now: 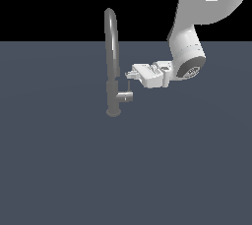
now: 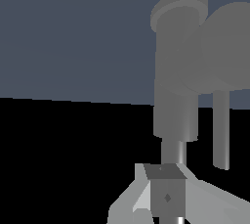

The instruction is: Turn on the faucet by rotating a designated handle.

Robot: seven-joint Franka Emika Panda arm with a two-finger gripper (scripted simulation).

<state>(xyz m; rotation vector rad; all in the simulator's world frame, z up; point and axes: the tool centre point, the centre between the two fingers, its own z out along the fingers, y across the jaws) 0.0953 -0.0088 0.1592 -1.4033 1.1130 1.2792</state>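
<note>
Gooseneck faucet [image 1: 112, 57]: stood upright on the grey surface [image 1: 123, 170]. Handle [image 1: 126, 97]: projected from the lower body toward the exterior view's right. Tool [image 1: 129, 74]: positioned just above the handle; jaw width cannot be determined.

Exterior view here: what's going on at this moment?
A white Panda arm reaches in from the exterior view's right with its gripper held sideways, close beside the faucet, a tall grey gooseneck tap standing on a dark flat surface. The fingertips sit just above the handle, the short stub with a thin pin low on the tap's body. No grip on it is visible; whether the fingers are open or shut is unclear.
</note>
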